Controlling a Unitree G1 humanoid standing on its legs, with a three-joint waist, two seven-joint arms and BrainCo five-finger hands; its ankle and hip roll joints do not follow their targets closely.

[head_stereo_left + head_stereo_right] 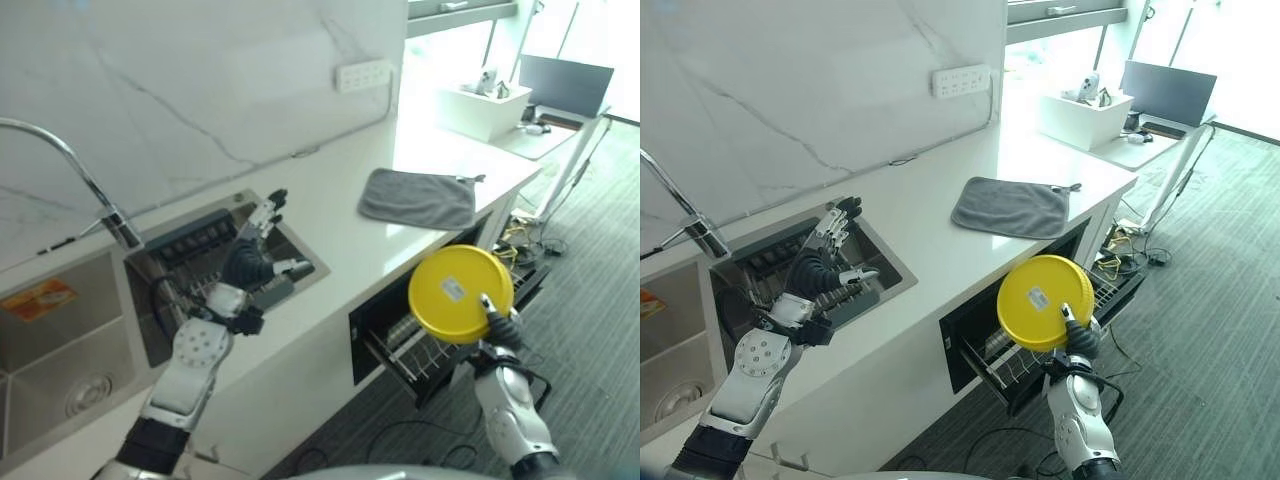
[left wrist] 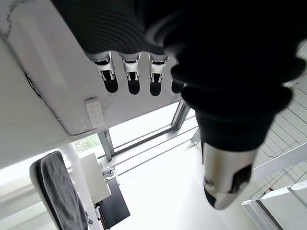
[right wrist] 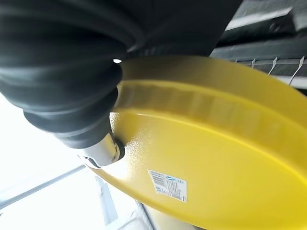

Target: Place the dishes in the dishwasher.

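Note:
A round yellow plate [image 1: 460, 294] with a white label on its underside stands upright on edge, and my right hand [image 1: 499, 326] is shut on its lower rim. It hangs just above the pulled-out wire rack [image 1: 420, 355] of the dishwasher [image 1: 372, 322] under the counter. In the right wrist view the thumb [image 3: 98, 148] presses on the plate [image 3: 216, 158]. My left hand [image 1: 255, 262] is raised over the small sink [image 1: 160, 330], fingers spread and open, holding nothing.
A grey cloth [image 1: 418, 197] lies on the white counter [image 1: 330, 210] above the dishwasher. A tap [image 1: 70, 165] curves over the larger sink [image 1: 60, 350] at the left. A white box [image 1: 487, 105] and a desk stand at the far right; dark carpet lies beyond.

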